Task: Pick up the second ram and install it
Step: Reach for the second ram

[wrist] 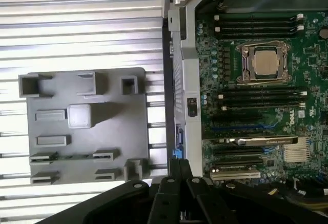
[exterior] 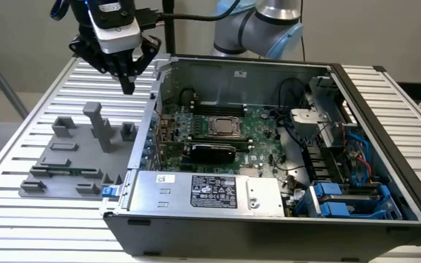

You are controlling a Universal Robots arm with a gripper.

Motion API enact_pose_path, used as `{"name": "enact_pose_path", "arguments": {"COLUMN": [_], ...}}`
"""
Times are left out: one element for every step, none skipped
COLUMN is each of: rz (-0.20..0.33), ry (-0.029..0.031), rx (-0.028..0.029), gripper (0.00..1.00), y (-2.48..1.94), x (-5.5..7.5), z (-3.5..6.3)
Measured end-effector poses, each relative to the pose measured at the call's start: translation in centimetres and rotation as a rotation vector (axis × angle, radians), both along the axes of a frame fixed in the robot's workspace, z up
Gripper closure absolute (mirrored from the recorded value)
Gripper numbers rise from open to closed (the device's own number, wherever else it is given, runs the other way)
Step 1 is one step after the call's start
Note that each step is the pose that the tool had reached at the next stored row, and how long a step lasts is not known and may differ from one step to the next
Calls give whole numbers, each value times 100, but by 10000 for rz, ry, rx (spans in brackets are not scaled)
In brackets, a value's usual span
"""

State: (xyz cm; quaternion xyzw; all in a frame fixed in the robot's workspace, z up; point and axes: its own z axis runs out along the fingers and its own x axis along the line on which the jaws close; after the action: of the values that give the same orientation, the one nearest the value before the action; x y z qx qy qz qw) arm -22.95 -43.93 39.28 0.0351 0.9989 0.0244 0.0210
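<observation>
Second ram [wrist: 66, 157] lay on its long edge in the grey fixture tray [exterior: 75, 143], held between two low holders, in the lower left of the exterior frame. The gripper [exterior: 127, 86] hung in the upper left of that frame, beside the tray and high above the near side wall of the open computer case [exterior: 269, 241]. Its fingers were together and carried nothing. It was well apart from the stick, so I judged the step in hand to be the approach for the pick. To do it well, the fingers would have to come apart before the descent and line up with the two flat faces of the board. They should close near its middle, between the two holders, so that it does not tilt. The tall post [exterior: 97, 123] stood behind the stick, and a path clear of it seemed safer than one close beside it. A straight upward pull would probably free the board cleanly. The motherboard [exterior: 258, 139] with its silver processor [exterior: 225, 127] showed in the middle of the frame, with dark slots beside the processor. Whether a slot was already filled, I could not tell.
</observation>
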Motion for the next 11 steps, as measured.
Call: {"name": "enact_pose_path", "arguments": {"rz": [0, -1, -1, -2, -1, 0, 0, -1, -1, -1, -1], "ry": [-9, -19, -30, -40, -52, -66, -79, -96, -114, -133, -148], "rx": [-1, -1, -1, -1, -1, 0, -1, -1, -1, -1, -1], "gripper": [100, 100, 100, 100, 100, 100, 100, 100, 100, 100, 100], "y": [-10, -20, -31, -40, -49, -58, -65, -72, -78, -83, -87], "x": [-45, -89, -136, -180, -225, -272, -315, -364, -409, -454, -499], "z": [0, 0, 0, 0, 0, 0, 0, 0, 0, 0, 0]}}
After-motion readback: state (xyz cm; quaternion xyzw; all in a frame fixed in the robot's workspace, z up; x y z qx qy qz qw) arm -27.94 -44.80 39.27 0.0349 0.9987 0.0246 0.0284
